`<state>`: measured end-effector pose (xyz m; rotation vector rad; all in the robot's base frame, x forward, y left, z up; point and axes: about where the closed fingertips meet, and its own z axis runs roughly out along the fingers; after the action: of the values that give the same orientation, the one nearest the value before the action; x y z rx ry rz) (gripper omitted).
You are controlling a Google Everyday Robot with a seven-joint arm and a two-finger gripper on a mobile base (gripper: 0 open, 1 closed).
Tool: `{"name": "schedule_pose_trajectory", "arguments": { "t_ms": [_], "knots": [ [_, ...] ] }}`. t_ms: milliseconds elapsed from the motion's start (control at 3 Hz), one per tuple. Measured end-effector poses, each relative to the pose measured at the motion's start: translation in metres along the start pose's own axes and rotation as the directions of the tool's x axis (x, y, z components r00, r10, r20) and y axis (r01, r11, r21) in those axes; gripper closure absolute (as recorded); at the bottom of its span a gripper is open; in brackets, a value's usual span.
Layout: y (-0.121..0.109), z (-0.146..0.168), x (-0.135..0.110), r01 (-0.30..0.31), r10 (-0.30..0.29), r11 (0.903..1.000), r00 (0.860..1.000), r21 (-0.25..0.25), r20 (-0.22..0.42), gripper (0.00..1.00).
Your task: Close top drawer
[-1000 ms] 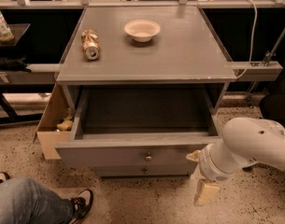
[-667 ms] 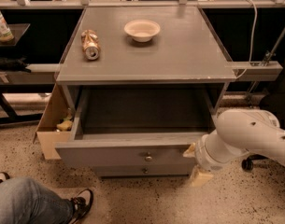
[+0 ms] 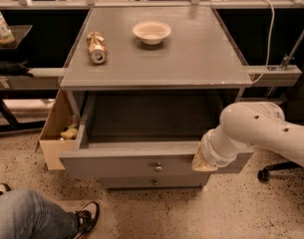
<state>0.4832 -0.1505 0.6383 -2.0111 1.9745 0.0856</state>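
The top drawer [image 3: 121,164] is pulled out, with the pincer [image 3: 204,162] against its front's right end.
Camera view: the drawer's front faces the viewer, long axis left-right, extending left of the pincer; the pincer is nearly shut and still closing.

The top drawer [image 3: 116,164] stands pulled well out from under the grey worktop [image 3: 201,59], its deep box open to view from above. It is painted grey, with a wide flat front facing the camera and one small round metal knob [image 3: 158,168] at the middle of that front. The front sits level and square to the cabinet. The inside is dark grey, shadowed toward the back. The hand [image 3: 203,161] is at the right end of the drawer front, seemingly against its upper edge, though contact is hard to make out.
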Motion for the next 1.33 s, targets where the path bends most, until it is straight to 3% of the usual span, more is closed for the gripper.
{"name": "schedule_pose_trajectory", "arguments": {
  "t_ms": [333, 667, 1000, 1333],
  "knots": [
    [-0.02, 0.002, 0.0, -0.017, 0.017, 0.9994, 1.0, 0.032, 0.002, 1.0],
    [-0.032, 0.013, 0.013, -0.045, 0.044, 0.9976, 0.999, 0.052, 0.014, 1.0],
    [-0.037, 0.019, 0.02, -0.064, 0.062, 0.9962, 0.998, 0.059, 0.025, 0.97],
    [-0.037, 0.019, 0.02, -0.064, 0.062, 0.9962, 0.998, 0.059, 0.025, 0.73]
  ]
}}
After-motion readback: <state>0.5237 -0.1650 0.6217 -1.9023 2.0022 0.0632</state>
